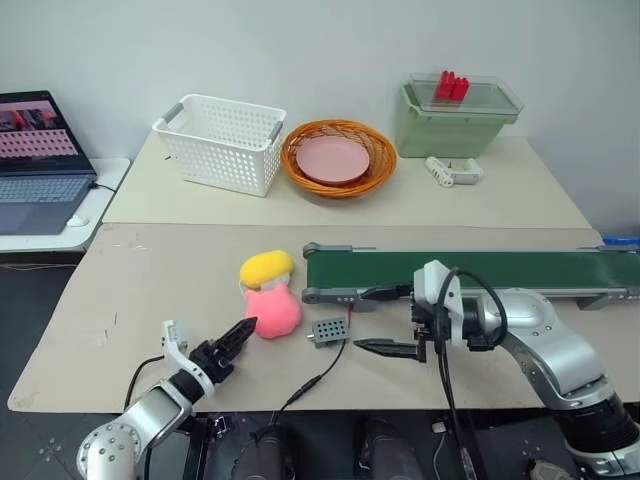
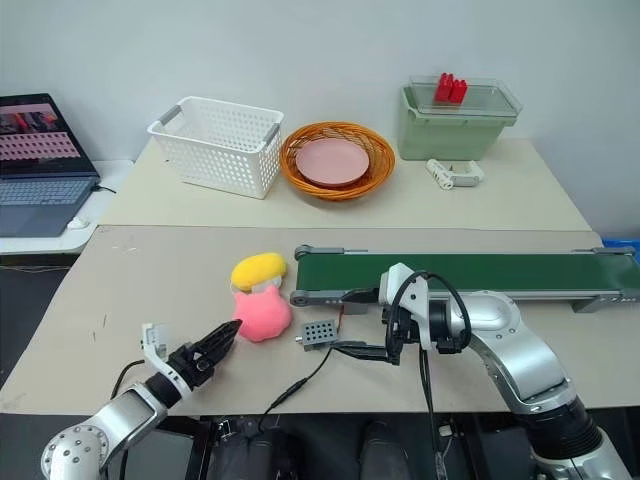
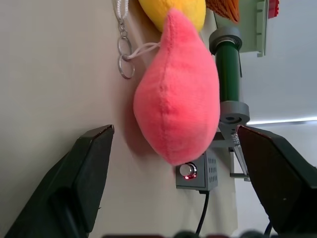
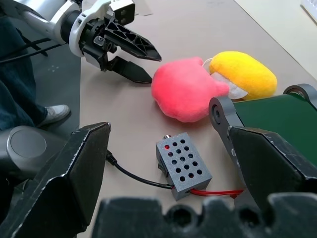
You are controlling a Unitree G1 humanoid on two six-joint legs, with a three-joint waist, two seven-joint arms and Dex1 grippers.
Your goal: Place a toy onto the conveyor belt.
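Pink toy (image 1: 272, 310) lay lower centre, ungrasped, off conveyor belt (image 1: 480, 271). Left gripper (image 1: 238, 337) spread wide beside it; right gripper (image 1: 382, 320) released. Grasp and transfer remained.

The toy (image 4: 184, 92) is covered in soft, matt pink plush. The conveyor belt (image 1: 470, 270) is surfaced in smooth matt green within a grey metal frame.

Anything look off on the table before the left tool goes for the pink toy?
Nothing damaged or spilled. The pink toy lies pressed against the yellow plush, with a key ring trailing beside it. The grey box and its cable sit close by.
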